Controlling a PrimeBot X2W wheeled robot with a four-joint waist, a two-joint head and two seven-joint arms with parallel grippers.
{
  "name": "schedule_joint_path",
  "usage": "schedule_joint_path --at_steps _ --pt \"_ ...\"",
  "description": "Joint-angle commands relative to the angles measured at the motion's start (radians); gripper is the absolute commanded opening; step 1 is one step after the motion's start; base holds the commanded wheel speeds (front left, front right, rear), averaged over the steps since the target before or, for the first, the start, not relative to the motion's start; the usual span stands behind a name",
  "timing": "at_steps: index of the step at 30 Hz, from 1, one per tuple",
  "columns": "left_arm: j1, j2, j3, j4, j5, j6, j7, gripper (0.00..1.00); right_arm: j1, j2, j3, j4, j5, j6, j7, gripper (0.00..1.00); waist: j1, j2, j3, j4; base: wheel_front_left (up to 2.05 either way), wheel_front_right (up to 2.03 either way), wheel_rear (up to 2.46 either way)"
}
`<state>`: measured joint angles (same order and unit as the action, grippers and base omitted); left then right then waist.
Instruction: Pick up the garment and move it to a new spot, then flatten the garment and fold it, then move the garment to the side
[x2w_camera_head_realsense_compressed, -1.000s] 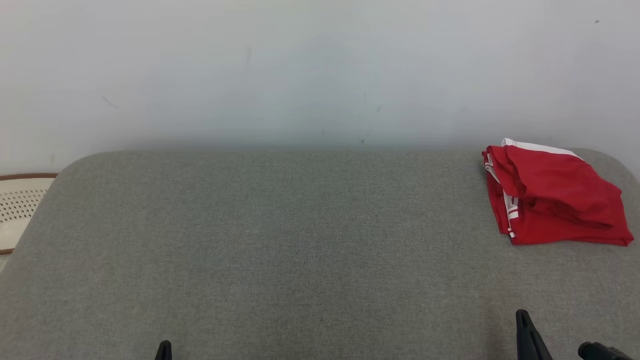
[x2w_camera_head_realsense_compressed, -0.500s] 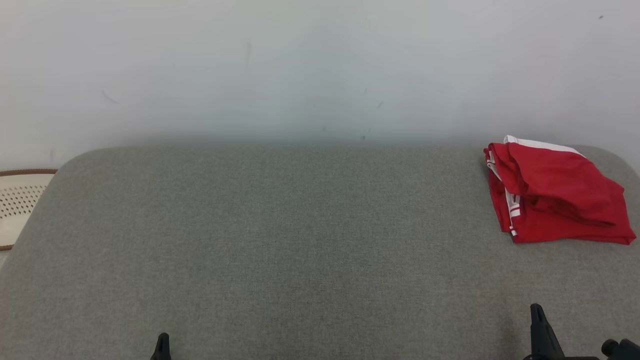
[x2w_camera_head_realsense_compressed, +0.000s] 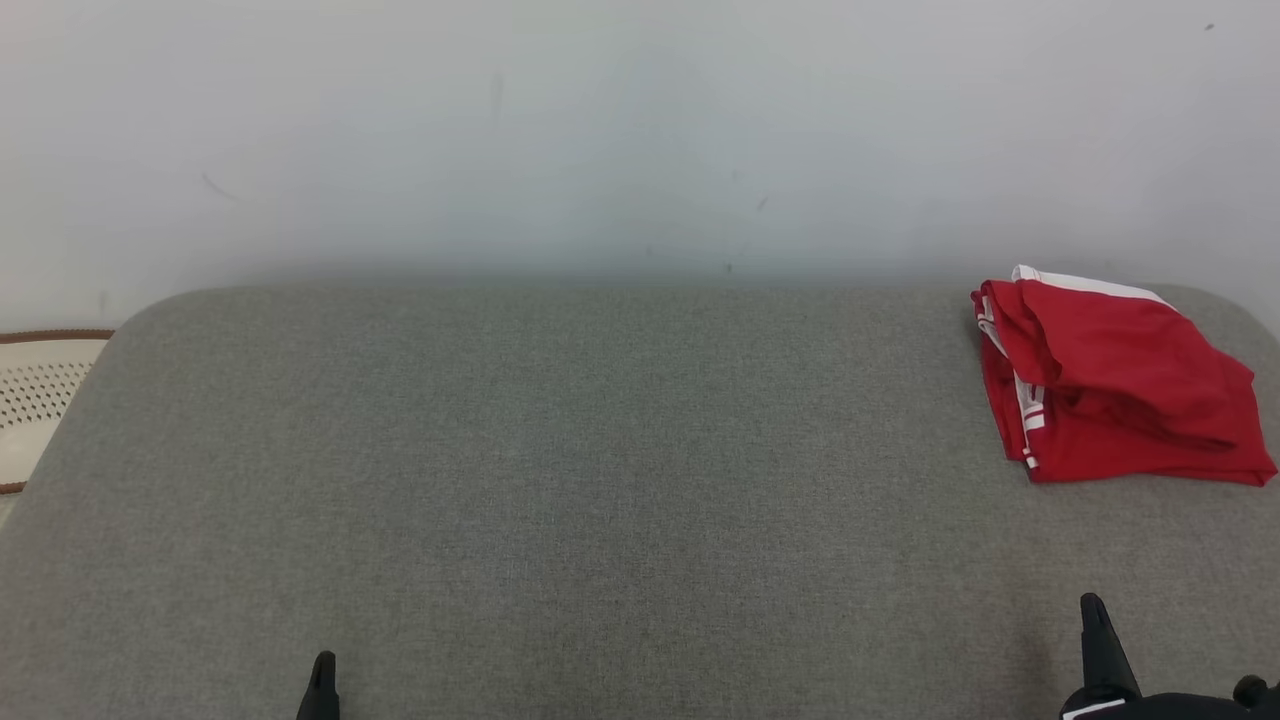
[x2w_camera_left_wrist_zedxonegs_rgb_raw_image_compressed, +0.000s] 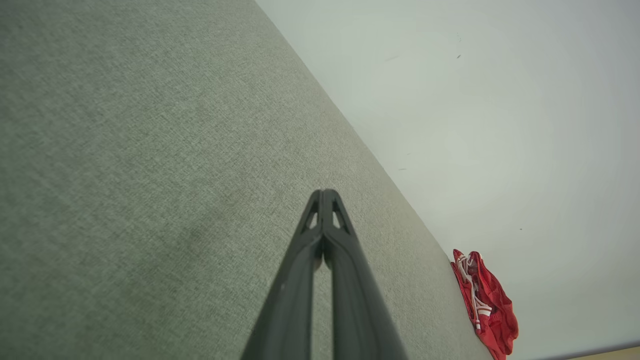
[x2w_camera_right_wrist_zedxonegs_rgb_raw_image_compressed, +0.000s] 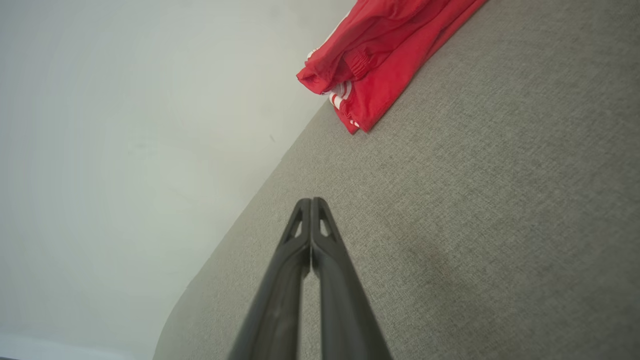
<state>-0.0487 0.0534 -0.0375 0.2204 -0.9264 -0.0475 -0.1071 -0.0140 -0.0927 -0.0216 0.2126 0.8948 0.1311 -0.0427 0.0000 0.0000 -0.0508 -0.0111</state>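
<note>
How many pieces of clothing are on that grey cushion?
1: a red garment with white stripes, far right on the grey cushion. Its folds could hide more.

Wall: plain pale wall (x2w_camera_head_realsense_compressed: 640, 130) spans the upper frame, faintly scuffed | Furniture: grey fabric-covered surface (x2w_camera_head_realsense_compressed: 560, 480) with rounded corners below | Left edge: cream perforated object (x2w_camera_head_realsense_compressed: 35, 400), brown-rimmed | Light: soft, even

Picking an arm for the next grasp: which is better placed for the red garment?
Right, probably. The red garment lies at the far right of the grey surface, almost straight ahead of the right gripper; the left gripper sits far to the left. Both are shut, so it must open first.
</note>
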Motion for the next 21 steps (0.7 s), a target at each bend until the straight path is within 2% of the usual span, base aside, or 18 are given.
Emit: schedule_joint_path --at_steps 1,21 --pt "-0.034 0.001 0.005 -0.001 -0.042 -0.008 0.006 0.00 -0.022 -0.010 -0.010 -0.002 0.046 0.000 0.009 0.00 0.0000 0.0000 0.002 0.000 0.00 0.00 0.00" --pt "-0.080 0.000 0.008 0.043 -0.257 -0.032 0.046 0.00 -0.060 -0.013 -0.059 0.024 0.276 0.000 0.067 0.00 0.0000 0.0000 0.015 0.003 0.00 0.00 0.00"
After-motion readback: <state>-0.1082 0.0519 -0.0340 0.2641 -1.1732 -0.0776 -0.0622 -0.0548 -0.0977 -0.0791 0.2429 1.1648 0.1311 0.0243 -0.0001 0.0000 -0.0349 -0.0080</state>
